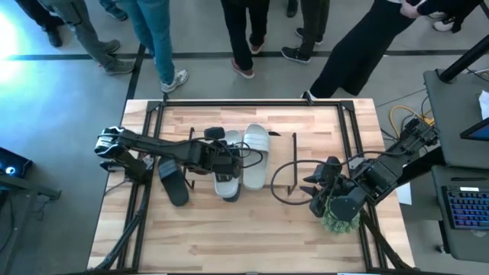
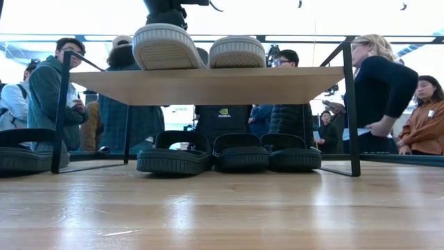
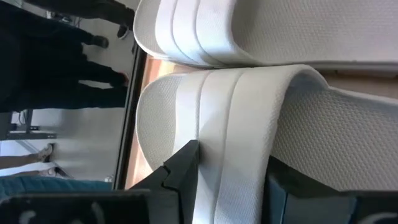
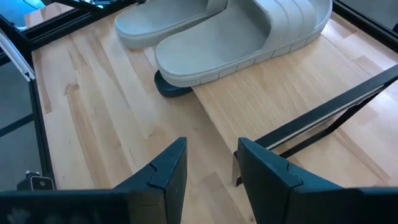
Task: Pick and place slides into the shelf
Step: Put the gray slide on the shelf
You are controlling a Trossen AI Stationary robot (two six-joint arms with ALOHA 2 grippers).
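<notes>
Two pale slides lie side by side, soles down, on the shelf's light-wood top board [image 2: 208,85]. My left gripper [image 1: 226,163] is over the left one [image 2: 163,47] and part open around its ribbed strap. The other pale slide [image 2: 237,52] lies free beside it. Three black slides [image 2: 239,154] rest on the tabletop under the board. One more black slide [image 1: 174,183] lies on the table left of the shelf. My right gripper [image 4: 211,155] is open and empty at the table's right, off the shelf's end. My left gripper [image 3: 233,158] has the pale slide's ribbed strap [image 3: 230,124] between its two parted fingers, one finger [image 3: 183,168] on the toe side and one on the foot-opening side. It comes from above. The slide's sole rests flat on the shelf's top board.
Thin black wire legs [image 2: 350,111] stand at the shelf's ends, and a black frame runs along the table's edges [image 1: 252,105]. A green fuzzy thing [image 1: 340,221] sits by my right arm. Several people stand beyond the far edge. Bare tabletop lies toward the near edge.
</notes>
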